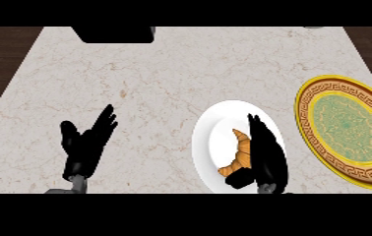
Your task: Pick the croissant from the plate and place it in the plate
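One croissant [240, 154] | golden-brown, crescent | on white plate [218, 127] | beside right hand [265, 149]

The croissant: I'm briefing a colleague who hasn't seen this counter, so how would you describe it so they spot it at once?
On the pale marble counter stand two plates; take the plain white plate, left of the gold-rimmed green plate. The croissant lies on it, right beside the right robot hand. It is the only golden-brown, crescent-shaped thing there.

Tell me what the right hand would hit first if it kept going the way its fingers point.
Probably nothing: the right hand points up-view over the white plate, beside the croissant; beyond the rim only bare counter shows.
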